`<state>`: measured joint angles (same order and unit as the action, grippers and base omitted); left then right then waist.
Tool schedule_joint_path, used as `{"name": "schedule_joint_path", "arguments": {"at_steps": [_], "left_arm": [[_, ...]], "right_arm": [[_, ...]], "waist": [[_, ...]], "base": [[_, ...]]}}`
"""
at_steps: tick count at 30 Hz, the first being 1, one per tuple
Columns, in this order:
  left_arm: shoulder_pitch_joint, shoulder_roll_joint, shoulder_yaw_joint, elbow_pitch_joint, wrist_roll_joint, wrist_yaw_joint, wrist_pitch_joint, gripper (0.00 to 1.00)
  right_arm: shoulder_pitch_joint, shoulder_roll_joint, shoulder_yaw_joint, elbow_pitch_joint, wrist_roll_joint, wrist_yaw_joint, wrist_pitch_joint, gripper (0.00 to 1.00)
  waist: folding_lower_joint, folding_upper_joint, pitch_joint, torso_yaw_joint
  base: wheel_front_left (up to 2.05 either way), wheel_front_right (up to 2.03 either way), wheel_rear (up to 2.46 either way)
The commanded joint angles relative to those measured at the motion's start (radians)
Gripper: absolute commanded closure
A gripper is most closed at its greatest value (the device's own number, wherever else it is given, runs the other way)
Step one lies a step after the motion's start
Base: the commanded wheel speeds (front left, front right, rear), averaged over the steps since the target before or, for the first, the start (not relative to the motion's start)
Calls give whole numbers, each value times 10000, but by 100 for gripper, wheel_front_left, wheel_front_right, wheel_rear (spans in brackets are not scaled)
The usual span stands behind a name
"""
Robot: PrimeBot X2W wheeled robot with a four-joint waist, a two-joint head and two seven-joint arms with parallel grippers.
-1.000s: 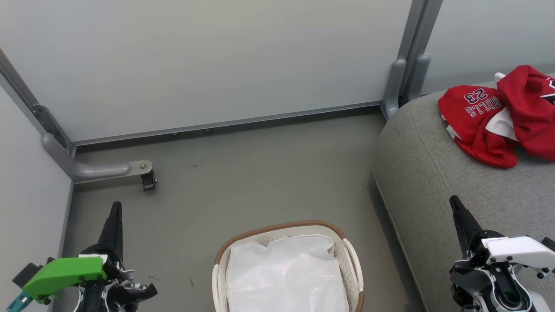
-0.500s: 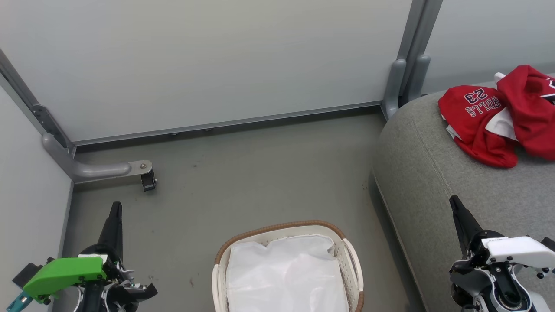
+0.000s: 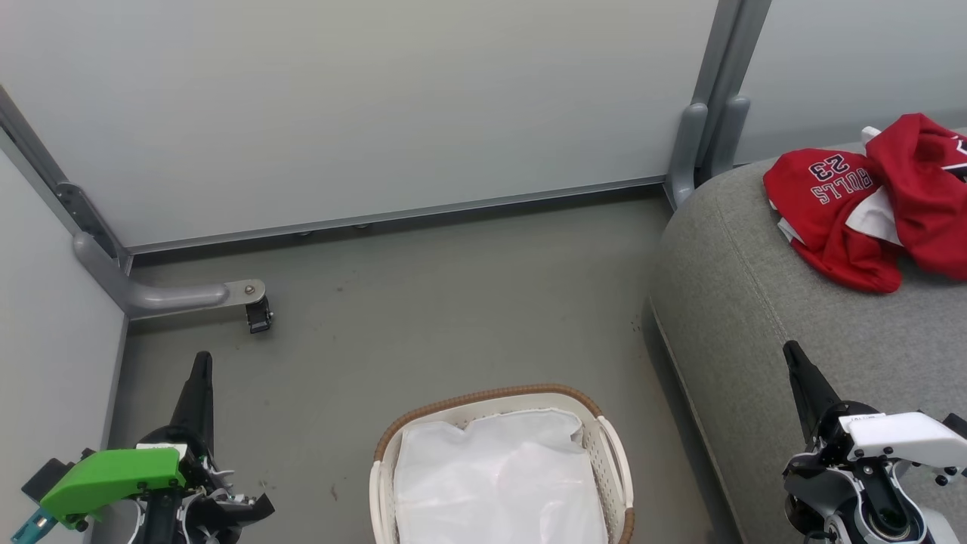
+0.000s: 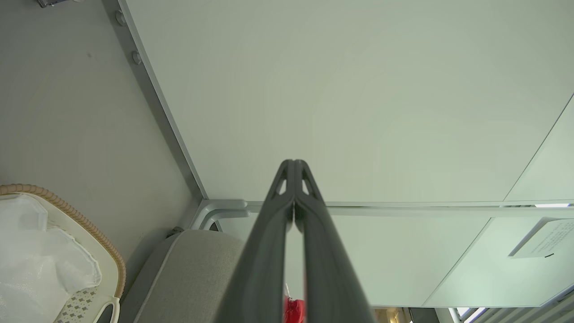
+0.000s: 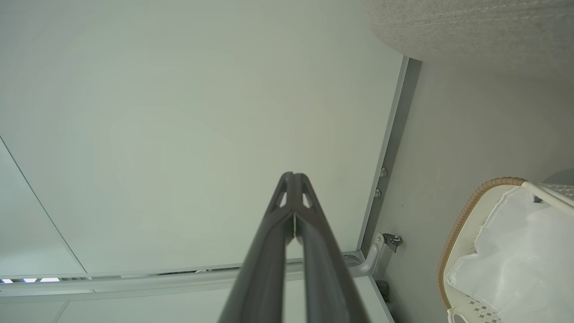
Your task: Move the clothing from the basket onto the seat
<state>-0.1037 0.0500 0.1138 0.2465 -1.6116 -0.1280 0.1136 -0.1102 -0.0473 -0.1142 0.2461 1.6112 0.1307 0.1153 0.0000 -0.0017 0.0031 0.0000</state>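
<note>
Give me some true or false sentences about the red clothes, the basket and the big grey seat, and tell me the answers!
1. The BULLS 23 jersey lies on the grey seat. True.
2. The basket is full of red clothes. False: a white liner sheet lies in it, with no red clothes to be seen there.
3. The left end effector is shut. True.
4. The right end effector is gripping the jersey. False: it is shut on nothing and hangs well apart from the jersey.
5. The basket stands on top of the seat. False: it stands on the floor, beside the seat.
</note>
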Motion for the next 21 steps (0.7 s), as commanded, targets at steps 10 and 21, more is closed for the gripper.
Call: {"name": "schedule_joint_path", "arguments": {"at_steps": [10,21], "left_arm": [[-108,16,31,-25,-20,-56,46,100],[-109,14,33,-25,-18,-56,47,100]], "right_arm": [[40,-55,-18,-37,35,0,10,100],[40,-55,-17,-37,35,0,10,100]], "waist": [[0,17,0,0],[0,17,0,0]], "base": [[0,0,0],[0,0,0]]}}
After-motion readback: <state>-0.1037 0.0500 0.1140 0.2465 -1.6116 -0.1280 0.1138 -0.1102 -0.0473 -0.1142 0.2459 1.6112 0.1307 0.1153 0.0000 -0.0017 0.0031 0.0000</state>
